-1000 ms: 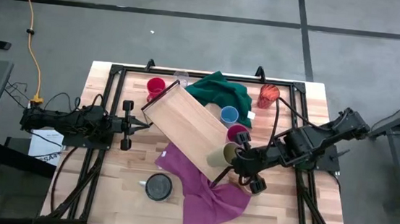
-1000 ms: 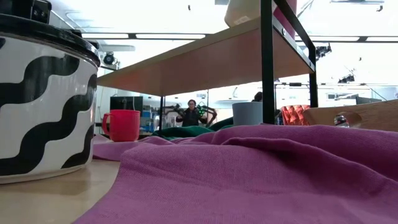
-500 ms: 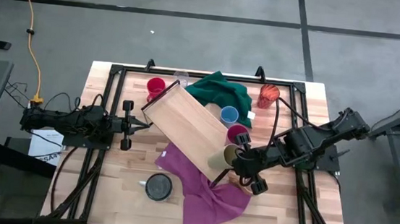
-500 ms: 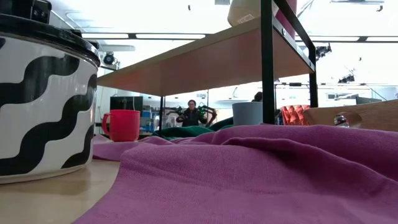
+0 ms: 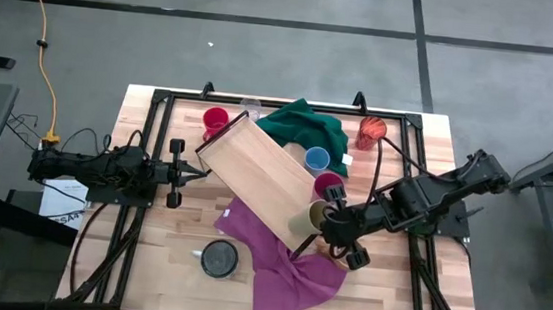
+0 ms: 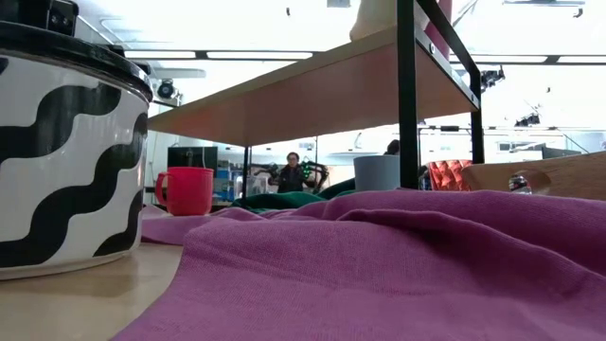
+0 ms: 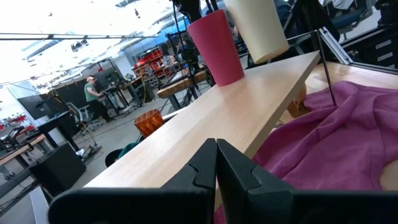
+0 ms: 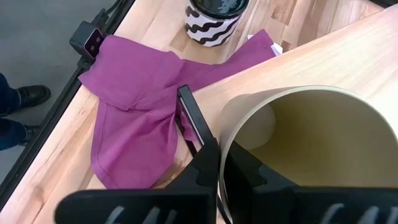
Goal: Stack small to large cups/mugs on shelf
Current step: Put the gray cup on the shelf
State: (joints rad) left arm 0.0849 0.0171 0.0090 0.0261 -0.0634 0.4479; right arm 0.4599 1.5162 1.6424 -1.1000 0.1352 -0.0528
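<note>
1. Grip: your right gripper (image 5: 329,224) sits at the 4 o'clock end of the shelf (image 5: 255,168), with its fingers pinched tight on the near rim of the olive-beige cup (image 8: 298,143). The hold is thin, on one wall only. The cup could swing or slip if the wrist turns fast.
2. Neighbour: the magenta cup (image 5: 328,186) stands on the same board, just beside the held cup toward 12 o'clock. A sideways push from the cup or the arm would likely tip it off the shelf.
3. Edge: the olive-beige cup is close to the board's end. You cannot tell from these views whether its base rests on the wood. Letting go early could send it off the end, toward the purple cloth (image 5: 281,271) at 6 o'clock.
4. Shelf: it lies skewed across the table, from 11 to 5 o'clock. A heavy press on the free end might shift or rock it, and both cups with it.
5. Left gripper (image 5: 193,174): it waits at 9 o'clock with its fingers closed on nothing, tips near the shelf's long side. Keep it clear of the board.
6. Order: the red mug (image 5: 215,122) and the blue cup (image 5: 316,160) are off the shelf. Check sizes before nesting.
</note>
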